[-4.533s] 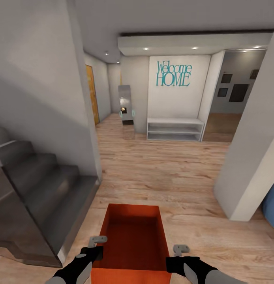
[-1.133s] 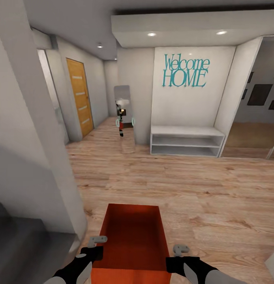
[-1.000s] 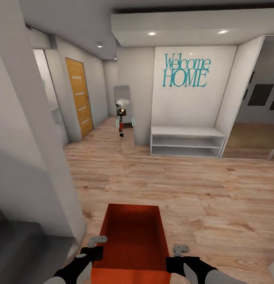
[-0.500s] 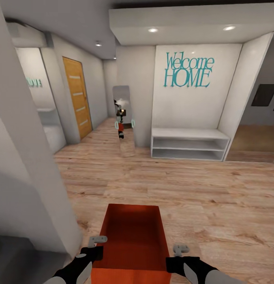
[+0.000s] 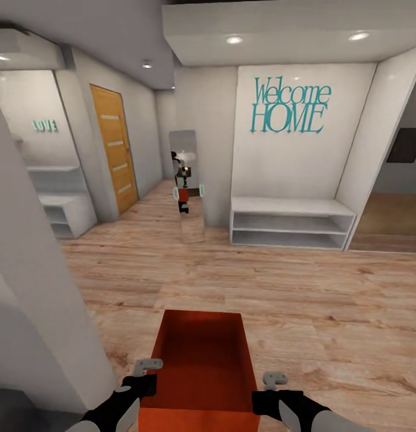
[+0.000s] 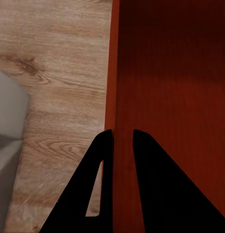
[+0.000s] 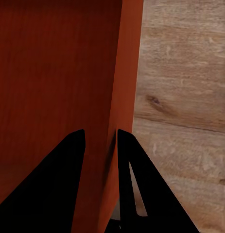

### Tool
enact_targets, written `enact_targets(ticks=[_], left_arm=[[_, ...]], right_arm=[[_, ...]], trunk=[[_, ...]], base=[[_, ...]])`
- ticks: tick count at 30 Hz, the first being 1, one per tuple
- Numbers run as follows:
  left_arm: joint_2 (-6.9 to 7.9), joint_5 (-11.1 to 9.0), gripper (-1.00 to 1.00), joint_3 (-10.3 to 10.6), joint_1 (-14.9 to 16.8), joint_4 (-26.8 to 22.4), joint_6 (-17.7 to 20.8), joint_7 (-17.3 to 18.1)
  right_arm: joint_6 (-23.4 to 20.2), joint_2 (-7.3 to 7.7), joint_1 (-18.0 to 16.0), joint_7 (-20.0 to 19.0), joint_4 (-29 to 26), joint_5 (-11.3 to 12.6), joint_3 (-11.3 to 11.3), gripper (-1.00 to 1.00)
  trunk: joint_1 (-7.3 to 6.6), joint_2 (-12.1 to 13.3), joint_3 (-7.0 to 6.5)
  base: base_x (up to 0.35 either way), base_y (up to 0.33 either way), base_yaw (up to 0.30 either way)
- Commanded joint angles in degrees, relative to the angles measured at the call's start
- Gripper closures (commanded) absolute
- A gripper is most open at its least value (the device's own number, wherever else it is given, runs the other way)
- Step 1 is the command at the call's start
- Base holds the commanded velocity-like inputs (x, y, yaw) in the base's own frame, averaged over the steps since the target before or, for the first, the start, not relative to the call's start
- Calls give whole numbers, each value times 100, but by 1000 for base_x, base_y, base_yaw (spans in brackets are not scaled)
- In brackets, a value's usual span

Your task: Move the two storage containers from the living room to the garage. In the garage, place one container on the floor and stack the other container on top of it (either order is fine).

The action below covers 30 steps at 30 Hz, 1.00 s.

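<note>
With each wall of the storage container [image 5: 199, 366] pinched between thin jaws, it could probably be jolted loose while carried.

I am looking at an orange-red plastic bin [image 5: 202, 366] at the bottom centre of the head view, its thin walls showing a fine ribbing and a matt finish. The wood plank floor [image 5: 304, 300] across the middle is showing a light grain with dark knots and a faint sheen. The door [image 5: 114, 156] at upper left is looking like warm varnished wood. The shelf unit [image 5: 292, 222] at centre right is looking smooth, matt and white.
</note>
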<state>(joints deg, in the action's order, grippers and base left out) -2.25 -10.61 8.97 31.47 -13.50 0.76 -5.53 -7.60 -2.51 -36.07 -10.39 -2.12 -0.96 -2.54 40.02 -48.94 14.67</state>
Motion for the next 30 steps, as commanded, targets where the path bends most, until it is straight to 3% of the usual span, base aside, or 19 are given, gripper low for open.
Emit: enact_targets(ticks=[1,30], left_arm=[[6,-135,100,158,0,14,12,149],[6,-135,100,158,0,14,12,149]], right_arm=[[154,137,-4,1,-359,-21,-115,100],[154,137,-1,-11,-359,-27,-115,100]], trunk=[[4,-5,8],[4,-5,8]], base=[[328,0,0],[328,0,0]])
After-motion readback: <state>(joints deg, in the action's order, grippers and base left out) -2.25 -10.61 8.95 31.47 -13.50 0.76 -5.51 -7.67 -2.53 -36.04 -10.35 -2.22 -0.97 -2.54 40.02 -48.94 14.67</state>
